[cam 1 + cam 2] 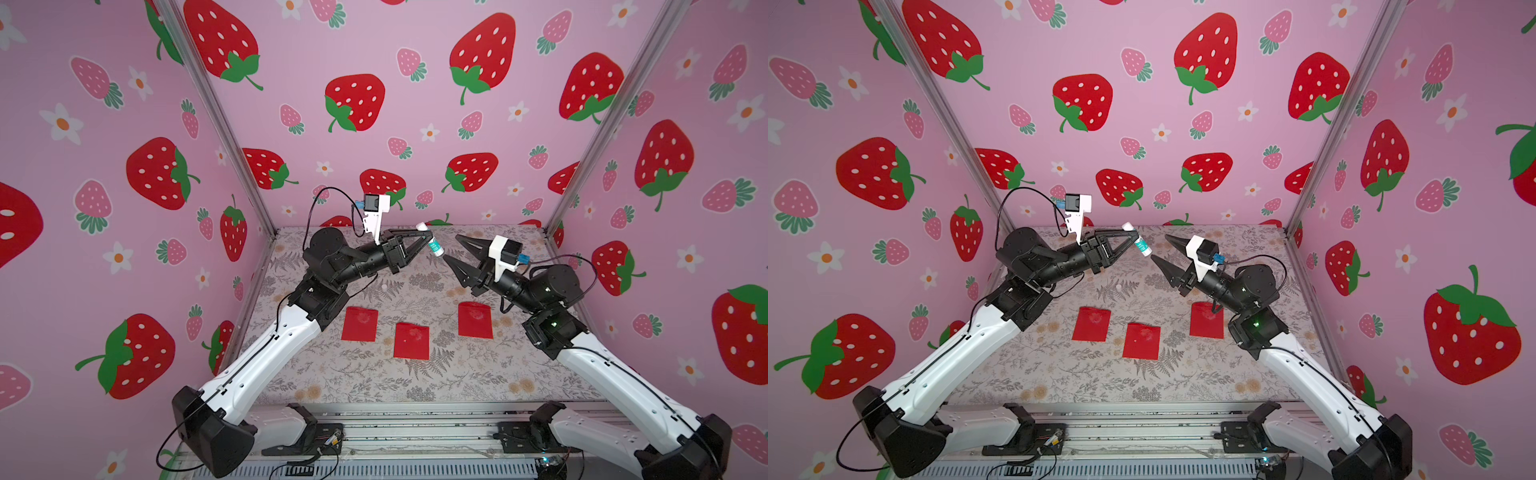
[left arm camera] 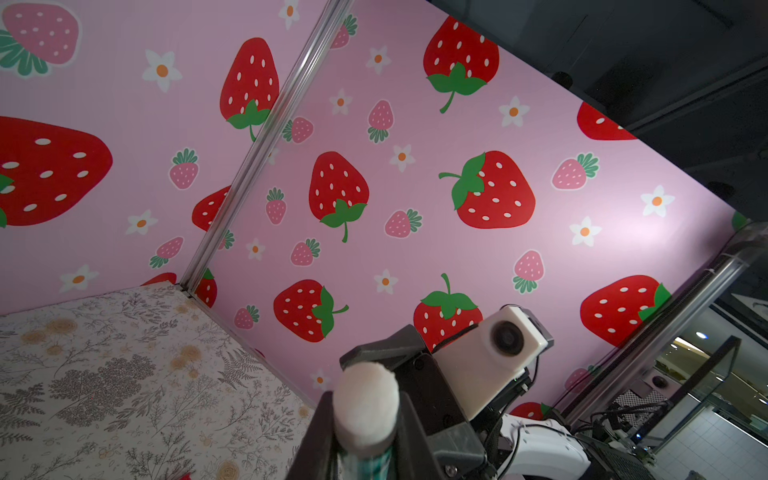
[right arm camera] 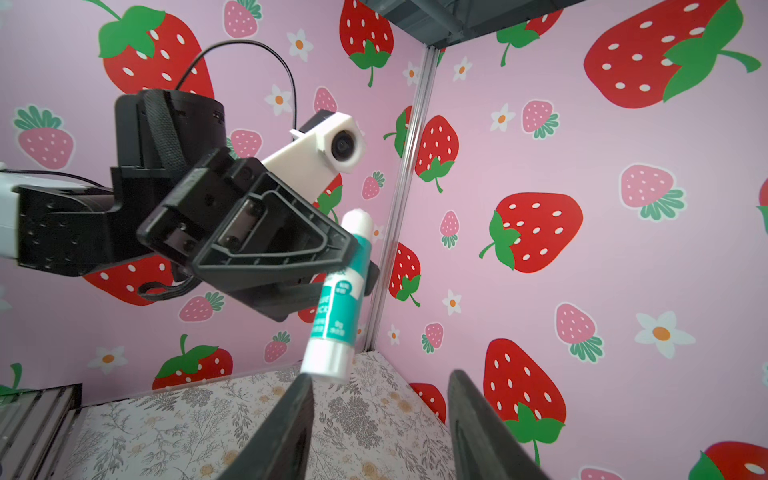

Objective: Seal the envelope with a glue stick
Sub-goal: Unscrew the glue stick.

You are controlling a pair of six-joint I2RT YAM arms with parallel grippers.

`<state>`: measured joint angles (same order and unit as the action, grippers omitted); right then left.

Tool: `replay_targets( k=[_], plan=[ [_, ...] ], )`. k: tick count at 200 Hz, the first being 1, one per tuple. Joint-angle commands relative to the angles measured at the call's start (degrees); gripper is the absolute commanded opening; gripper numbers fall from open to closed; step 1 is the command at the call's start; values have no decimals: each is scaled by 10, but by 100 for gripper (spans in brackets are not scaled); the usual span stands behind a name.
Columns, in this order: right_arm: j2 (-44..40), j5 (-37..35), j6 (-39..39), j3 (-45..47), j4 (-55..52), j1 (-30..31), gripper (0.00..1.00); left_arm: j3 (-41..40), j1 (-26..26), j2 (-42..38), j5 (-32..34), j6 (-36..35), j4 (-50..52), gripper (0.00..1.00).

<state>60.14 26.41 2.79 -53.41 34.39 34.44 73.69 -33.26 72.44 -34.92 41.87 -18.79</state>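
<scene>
So, the glue stick (image 1: 433, 244) is held up in the air over the far half of the table (image 1: 374, 382), well clear of the surface. It's clamped in the left gripper (image 1: 430, 239), whose jaws are pressed on its teal label band. In both top views the stick is seen tilted, with the white rounded end up and toward the back wall and the plain white end down. The grip is seen best in the right wrist view: the glue stick (image 3: 336, 307) is pinched around the upper part of the label, and most of the teal band and the white base are left hanging below the left gripper (image 3: 353, 257).

The right gripper (image 1: 451, 247) is pointed at the stick from the other side. Its jaws are spread apart and nothing is held between them. The lower end of the stick is placed just beside one of its fingertips (image 3: 305, 380); whether they're actually touching can't be told.

Three red envelopes (image 1: 411, 340) are laid flat in a loose row on the near half of the table, well apart from both grippers. The outer two are set a bit farther back than the middle one.
</scene>
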Motion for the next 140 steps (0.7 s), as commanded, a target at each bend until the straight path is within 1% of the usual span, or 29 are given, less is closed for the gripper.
replay_targets(
  k=[1, 24, 74, 108, 140],
  plan=[
    [7, 25, -11, -23, 34, 0, 49, 1, 1, -7, 11, 9, -31, 0],
    [24, 15, -22, -36, 28, 0, 46, 0, 1, -7, 12, 11, -33, 0],
    [57, 24, -54, -53, 36, 2, 39, -4, 1, -8, 19, 6, -35, 0],
    [62, 42, -66, -53, 44, 6, 38, -8, 1, -10, 32, 0, -31, 0],
    [66, 23, -68, -52, 41, 10, 33, -2, 1, -6, 29, -5, -28, 0]
  ],
)
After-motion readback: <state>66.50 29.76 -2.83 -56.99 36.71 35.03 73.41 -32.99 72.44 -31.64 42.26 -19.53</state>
